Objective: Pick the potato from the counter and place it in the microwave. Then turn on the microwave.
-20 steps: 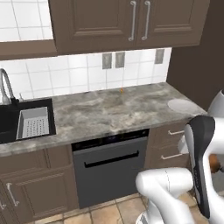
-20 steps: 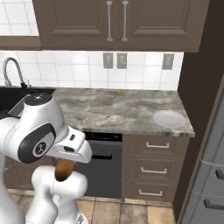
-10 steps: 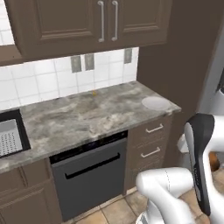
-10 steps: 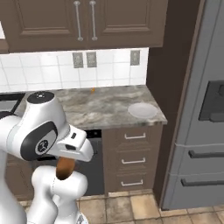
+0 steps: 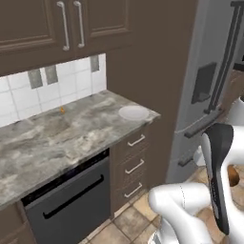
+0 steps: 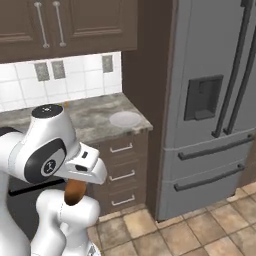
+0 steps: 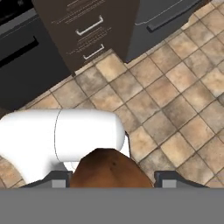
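The brown potato (image 7: pixel 109 168) sits between the two dark fingertips of my gripper (image 7: pixel 113 180), which is shut on it and held high over the tiled floor. From the right base view the potato (image 6: pixel 75 192) hangs under the white hand, in front of the arm's body. In the left base view a bit of the potato (image 5: pixel 232 175) shows beside the dark forearm at the right edge. The counter (image 5: pixel 57 138) of marbled stone runs along the wall, behind the hand. A sliver of the microwave shows at the right edge of the left base view, past the fridge.
A white plate (image 5: pixel 133 112) lies at the counter's right end. Below it are drawers (image 6: pixel 120 170) and a black dishwasher (image 5: pixel 66 200). A tall grey fridge (image 6: pixel 215 100) stands to the right. Brown tiled floor (image 7: pixel 175 100) spreads under the hand.
Both base views have swung to the right as the base moved: the sink has left the picture and the fridge has come in. The potato stays in the gripper.
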{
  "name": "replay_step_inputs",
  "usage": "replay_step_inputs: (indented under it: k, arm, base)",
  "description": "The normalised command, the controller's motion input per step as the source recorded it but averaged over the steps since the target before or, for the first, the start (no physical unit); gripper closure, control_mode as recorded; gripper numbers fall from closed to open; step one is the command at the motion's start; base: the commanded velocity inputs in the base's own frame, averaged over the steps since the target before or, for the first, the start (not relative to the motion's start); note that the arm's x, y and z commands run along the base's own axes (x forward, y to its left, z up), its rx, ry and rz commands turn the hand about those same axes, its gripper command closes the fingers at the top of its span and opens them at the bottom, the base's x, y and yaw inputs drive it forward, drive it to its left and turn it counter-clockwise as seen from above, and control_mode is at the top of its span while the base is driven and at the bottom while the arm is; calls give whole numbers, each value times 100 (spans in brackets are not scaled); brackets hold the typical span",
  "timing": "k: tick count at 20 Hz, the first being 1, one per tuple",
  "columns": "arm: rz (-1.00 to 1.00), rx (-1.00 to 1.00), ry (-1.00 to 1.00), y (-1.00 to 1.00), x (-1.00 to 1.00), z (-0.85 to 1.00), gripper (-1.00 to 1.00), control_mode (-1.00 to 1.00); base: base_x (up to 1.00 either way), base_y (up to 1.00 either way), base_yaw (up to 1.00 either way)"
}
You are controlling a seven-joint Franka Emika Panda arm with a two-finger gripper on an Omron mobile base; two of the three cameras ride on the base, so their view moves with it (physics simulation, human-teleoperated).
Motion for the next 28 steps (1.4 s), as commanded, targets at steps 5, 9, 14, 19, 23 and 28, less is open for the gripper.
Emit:
replay_step_inputs:
  k: [5,9,14,19,23,28]
  arm:
    - [0,0,0,0,0,0,100,100]
    - [0,0,0,0,0,0,100,100]
    - [0,0,0,0,0,0,100,100]
    - [0,0,0,0,0,0,100,100]
    - [0,0,0,0,0,0,100,100]
    - [0,0,0,0,0,0,100,100]
  base:
    - [0,-5,-52]
    - [0,-14,-54]
    - [1,-28,-50]
    - [9,-35,-42]
    - [23,-37,-38]
    - [36,-42,-32]
